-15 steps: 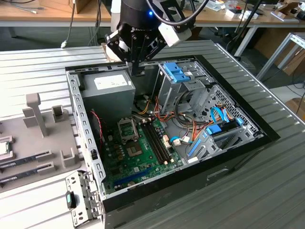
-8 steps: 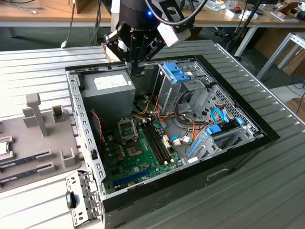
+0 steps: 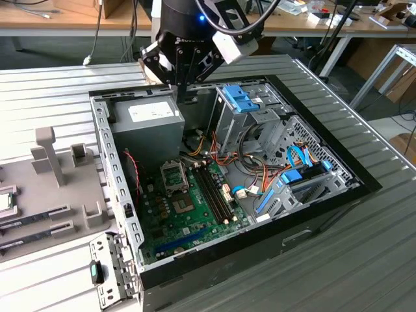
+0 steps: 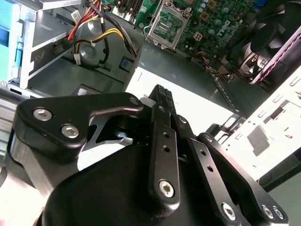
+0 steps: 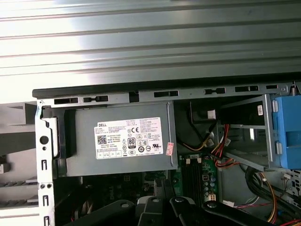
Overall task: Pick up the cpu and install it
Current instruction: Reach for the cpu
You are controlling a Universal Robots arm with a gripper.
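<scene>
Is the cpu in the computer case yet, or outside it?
Outside. The cpu lies on the grey tray at the exterior view's left, beside the open case.

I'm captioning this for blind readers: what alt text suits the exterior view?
The arm's gripper hangs over the power supply inside an open computer case. The cpu lies on a grey tray at the exterior view's left, outside the case, apart from the motherboard.
</scene>
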